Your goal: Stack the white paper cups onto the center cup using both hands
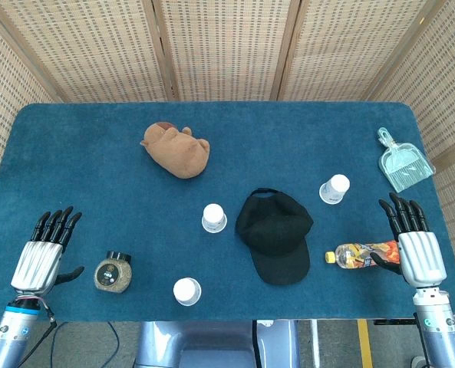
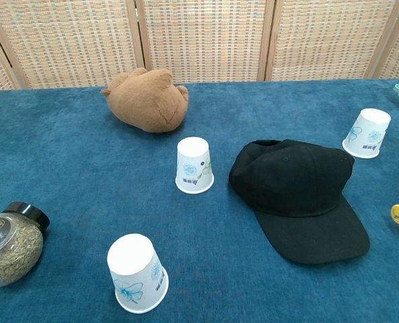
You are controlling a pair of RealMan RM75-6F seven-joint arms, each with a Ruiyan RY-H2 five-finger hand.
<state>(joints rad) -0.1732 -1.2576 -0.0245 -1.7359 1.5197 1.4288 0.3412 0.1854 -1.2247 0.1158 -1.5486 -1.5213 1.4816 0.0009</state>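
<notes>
Blue counter; nothing stacked yet. Black cap sits just right of the center cup, so bring your right hand over it, not through. Right cup is far right, near cup at the front edge. Left hand and right hand both empty, fingers apart. All cups stand upside down; grip the walls. Cup prints unreadable.
</notes>
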